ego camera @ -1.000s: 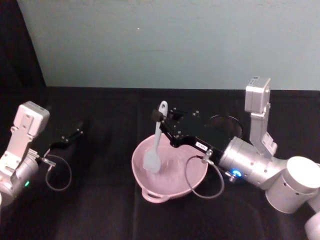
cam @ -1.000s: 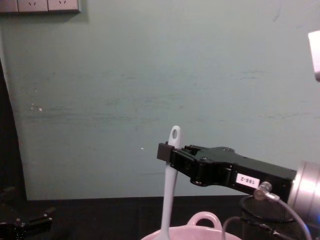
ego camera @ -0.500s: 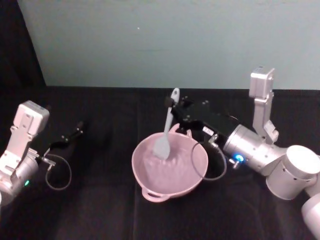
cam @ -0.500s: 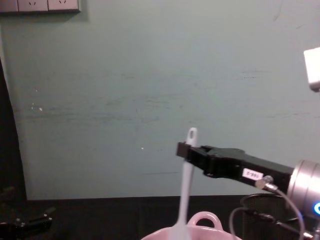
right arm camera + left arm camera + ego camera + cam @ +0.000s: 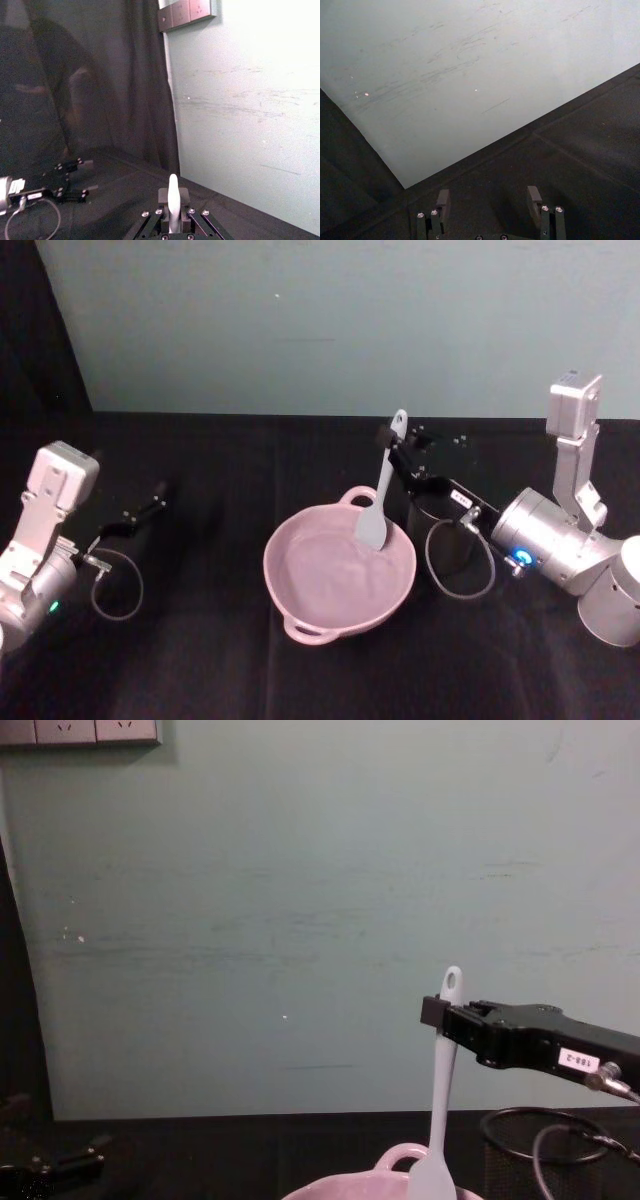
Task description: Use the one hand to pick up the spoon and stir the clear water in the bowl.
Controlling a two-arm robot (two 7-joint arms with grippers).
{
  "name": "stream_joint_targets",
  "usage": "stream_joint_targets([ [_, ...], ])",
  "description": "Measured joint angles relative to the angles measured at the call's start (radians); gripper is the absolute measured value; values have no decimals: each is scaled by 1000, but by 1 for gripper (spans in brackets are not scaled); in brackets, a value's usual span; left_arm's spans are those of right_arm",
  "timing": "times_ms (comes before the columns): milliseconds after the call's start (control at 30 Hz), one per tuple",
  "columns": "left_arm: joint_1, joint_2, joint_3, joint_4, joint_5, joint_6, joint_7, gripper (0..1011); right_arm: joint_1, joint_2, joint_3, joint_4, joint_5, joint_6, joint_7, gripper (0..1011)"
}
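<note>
Right gripper (image 5: 393, 447) is clamped on the spoon (image 5: 380, 488). The jaws pinch the handle just under the hole end, so a short stub sticks up above the fingers and the rest hangs below. The spoon is near upright with a slight tilt. Its paddle head is down inside the bowl (image 5: 275, 585), on the right side near the far loop handle. Can't tell if it touches bottom. Bowl sits mid-table (image 5: 200, 660). Black mesh cup (image 5: 445, 540) is just right of the bowl, under the right wrist. Left gripper (image 5: 147, 511) is parked well off to the left, fingers spread, nothing between them.
</note>
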Motion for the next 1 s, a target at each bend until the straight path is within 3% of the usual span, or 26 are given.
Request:
stream_joint_targets([
  [300,0,0,0,0,0,0,0,1005,-47,26,-21,-93,-40,17,-1,123],
  [533,0,0,0,0,0,0,0,1005,-62,20,-50,-134,-55,19,12,123],
  [733,0,0,0,0,0,0,0,1005,-50,-4,-70,-122,-49,20,31,123],
  [1000,0,0,0,0,0,0,0,1005,1,-54,-87,-41,-24,9,51,123],
])
